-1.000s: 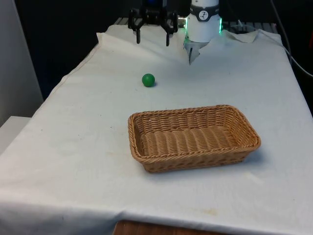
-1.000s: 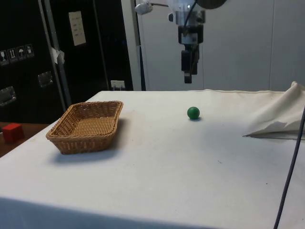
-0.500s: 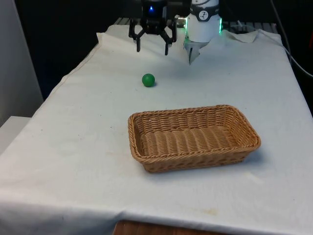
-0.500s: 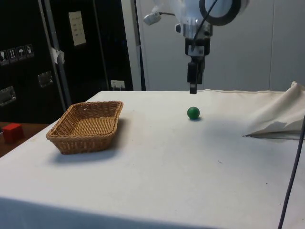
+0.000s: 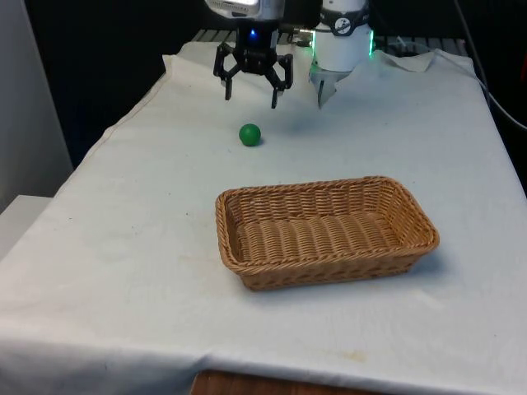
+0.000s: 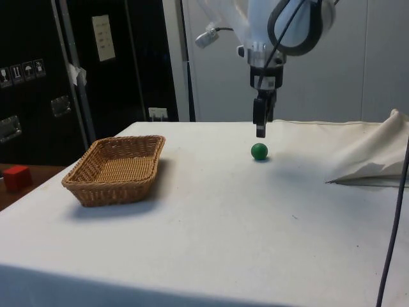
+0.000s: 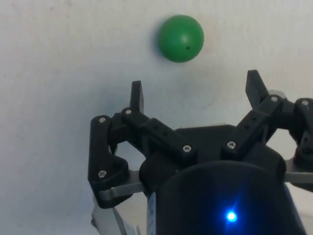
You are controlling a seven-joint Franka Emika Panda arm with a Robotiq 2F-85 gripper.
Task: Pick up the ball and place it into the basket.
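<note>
The green ball (image 5: 249, 134) rests on the counter (image 5: 123, 230) at the front view's left, far from the camera. The gripper (image 5: 251, 92) hangs above and slightly beyond it, its 2 fingers (image 7: 136, 96) spread apart and empty. The basket (image 5: 412, 220), nearer and rightward, holds nothing

The table (image 5: 115, 247) has a white cloth over it. On it lie a green ball (image 5: 249, 134) at the far side and a wicker basket (image 5: 325, 231) nearer, well apart. The cloth bunches up at the far right corner.
</note>
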